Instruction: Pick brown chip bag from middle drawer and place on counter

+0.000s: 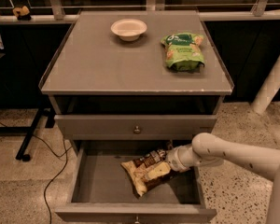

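Speckled terrazzo floor (233, 190) around a grey cabinet with a flat matte-grey desk top (107, 64). On the desk sit one round white bowl (129, 29), empty, and one green snack bag (183, 51) lying flat, well apart from the bowl. One closed grey drawer front with a round metal knob (137, 129) sits under the desk. Below it the wide grey drawer (102, 181) is pulled out and holds one crinkly dark-brown chip bag (147, 169), lying slanted on the drawer floor, right of centre. One white arm (233, 153) reaches in from the right. Its claw (170, 158) is at the bag's upper right end, touching it; cannot tell if it is spread or pinching.
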`<state>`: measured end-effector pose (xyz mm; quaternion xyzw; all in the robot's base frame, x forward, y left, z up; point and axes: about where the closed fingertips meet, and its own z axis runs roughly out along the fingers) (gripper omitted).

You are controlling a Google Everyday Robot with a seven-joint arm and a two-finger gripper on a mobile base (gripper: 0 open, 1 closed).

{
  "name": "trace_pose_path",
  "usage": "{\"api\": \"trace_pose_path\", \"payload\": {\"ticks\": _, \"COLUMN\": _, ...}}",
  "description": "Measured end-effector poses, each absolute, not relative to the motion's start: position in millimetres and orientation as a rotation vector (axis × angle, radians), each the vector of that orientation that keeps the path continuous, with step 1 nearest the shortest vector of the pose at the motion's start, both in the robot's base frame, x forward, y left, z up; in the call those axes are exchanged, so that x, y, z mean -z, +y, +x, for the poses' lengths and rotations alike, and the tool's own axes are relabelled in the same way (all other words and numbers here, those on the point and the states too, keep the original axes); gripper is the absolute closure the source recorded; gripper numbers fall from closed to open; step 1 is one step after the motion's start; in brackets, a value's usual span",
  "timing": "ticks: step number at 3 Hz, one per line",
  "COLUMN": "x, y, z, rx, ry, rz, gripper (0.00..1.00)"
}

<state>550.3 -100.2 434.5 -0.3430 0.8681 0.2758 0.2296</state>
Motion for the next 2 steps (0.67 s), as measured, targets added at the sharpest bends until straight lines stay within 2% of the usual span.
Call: {"api": "trace_pose_path", "payload": {"ticks": 2, "x": -429.6, "y": -119.5, "z": 573.0, "rx": -0.72, "ry": 2.42, "rz": -0.911, "gripper": 0.0}}
